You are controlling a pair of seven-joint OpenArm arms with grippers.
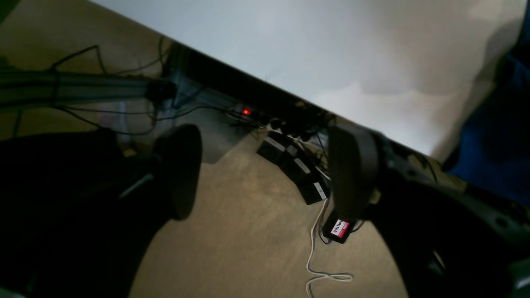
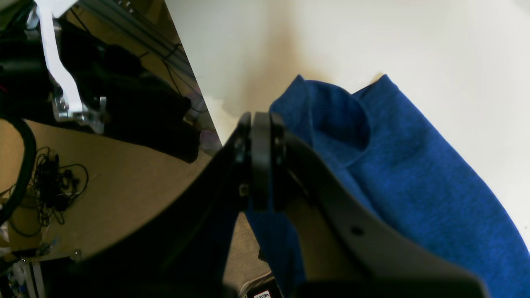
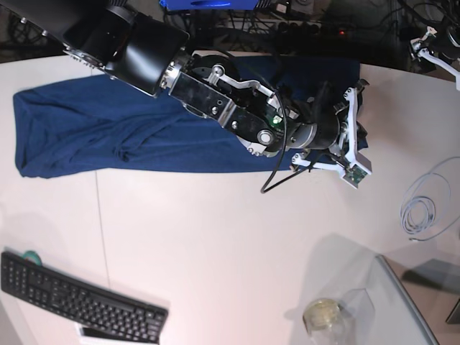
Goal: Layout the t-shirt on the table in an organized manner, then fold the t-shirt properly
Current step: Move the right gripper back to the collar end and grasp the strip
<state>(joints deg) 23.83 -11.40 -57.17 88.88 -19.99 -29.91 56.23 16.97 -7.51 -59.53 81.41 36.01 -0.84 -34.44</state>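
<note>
Currently, the one container in view is a clear glass jar (image 3: 322,314) standing near the front of the smooth white counter (image 3: 215,237), beside a glass panel; something pale yellowish shows inside it, but what it is cannot be told. The plain dark navy blue knit t-shirt (image 3: 108,133) lies bunched in a long band across the far side of the counter, its right end draped over the far edge. The right hand (image 2: 261,120) reaches out over that edge on a long black arm, its two black pads pressed together on a fold of the t-shirt at the counter's rim, with cloth hanging below. The left hand (image 1: 265,174) has its pads standing wide apart with nothing between them, held past the counter's edge above tan carpet and black power adapters. A black keyboard (image 3: 79,298) and a coiled white cable (image 3: 428,205) also rest on the counter.
</note>
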